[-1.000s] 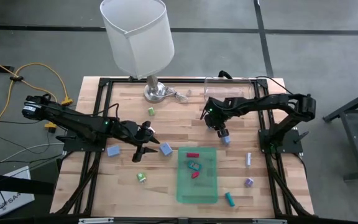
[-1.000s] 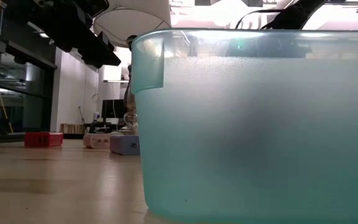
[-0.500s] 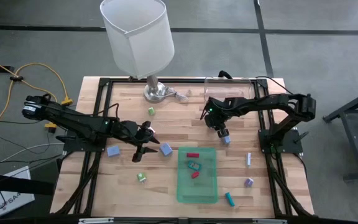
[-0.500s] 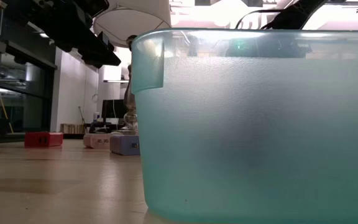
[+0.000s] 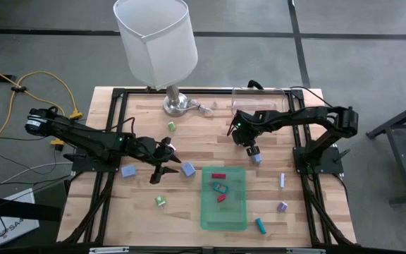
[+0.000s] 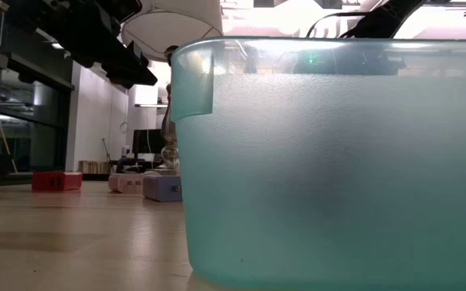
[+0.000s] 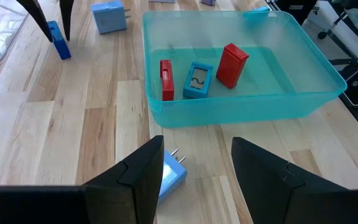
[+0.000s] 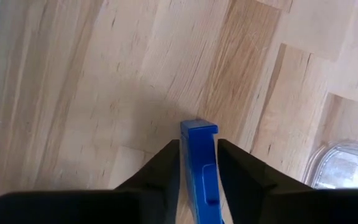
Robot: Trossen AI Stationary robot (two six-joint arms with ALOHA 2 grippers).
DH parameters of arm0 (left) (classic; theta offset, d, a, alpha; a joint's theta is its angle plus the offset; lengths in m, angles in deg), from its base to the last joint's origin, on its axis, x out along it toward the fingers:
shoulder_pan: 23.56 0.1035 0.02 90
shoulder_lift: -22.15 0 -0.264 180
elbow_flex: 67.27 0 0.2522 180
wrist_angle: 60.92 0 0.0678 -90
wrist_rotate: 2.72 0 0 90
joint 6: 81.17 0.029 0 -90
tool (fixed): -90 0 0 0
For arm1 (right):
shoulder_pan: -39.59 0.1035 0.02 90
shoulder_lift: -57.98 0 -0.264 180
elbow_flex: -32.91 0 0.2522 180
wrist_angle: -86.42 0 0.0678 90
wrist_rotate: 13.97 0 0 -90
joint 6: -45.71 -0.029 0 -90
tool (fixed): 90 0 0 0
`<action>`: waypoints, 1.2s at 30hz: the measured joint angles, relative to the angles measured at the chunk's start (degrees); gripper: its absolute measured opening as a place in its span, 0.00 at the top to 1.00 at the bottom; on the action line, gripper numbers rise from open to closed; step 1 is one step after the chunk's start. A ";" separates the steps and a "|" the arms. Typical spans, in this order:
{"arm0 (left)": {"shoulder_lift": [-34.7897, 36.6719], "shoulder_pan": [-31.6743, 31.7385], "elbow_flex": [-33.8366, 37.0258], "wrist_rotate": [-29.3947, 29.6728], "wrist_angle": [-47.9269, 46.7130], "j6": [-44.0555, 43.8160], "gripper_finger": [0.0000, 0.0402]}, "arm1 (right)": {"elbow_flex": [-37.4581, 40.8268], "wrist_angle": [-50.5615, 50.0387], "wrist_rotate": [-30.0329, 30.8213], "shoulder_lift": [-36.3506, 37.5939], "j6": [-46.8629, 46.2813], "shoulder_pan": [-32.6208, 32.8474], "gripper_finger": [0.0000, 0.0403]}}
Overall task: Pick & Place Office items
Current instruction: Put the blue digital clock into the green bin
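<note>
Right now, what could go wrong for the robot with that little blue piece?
The right gripper pinches the blue piece by its thin sides only, so it might twist or slip out on the way to the green tray. The left gripper hovers open over a light blue plug block beside that tray, so the arms could crowd each other.

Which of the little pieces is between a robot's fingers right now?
The blue clip, standing on the table between the right arm's fingers. All the others lie untouched.
</note>
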 joint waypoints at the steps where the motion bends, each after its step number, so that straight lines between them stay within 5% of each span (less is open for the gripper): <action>1: 0.00 0.00 0.00 0.01 0.00 0.00 0.54 | 0.00 0.02 0.00 0.00 -0.02 0.00 0.80; 20: 0.00 0.00 0.00 0.02 -0.01 0.00 0.54 | -1.46 -1.65 2.01 0.02 -0.03 0.00 0.90; 29: 0.00 0.00 0.00 0.00 0.00 0.00 0.54 | -14.34 -12.10 4.72 0.02 -0.07 4.68 0.90; 36: 0.00 0.00 0.00 0.01 0.00 0.01 0.54 | -24.33 -17.05 4.48 0.04 -8.58 13.61 0.89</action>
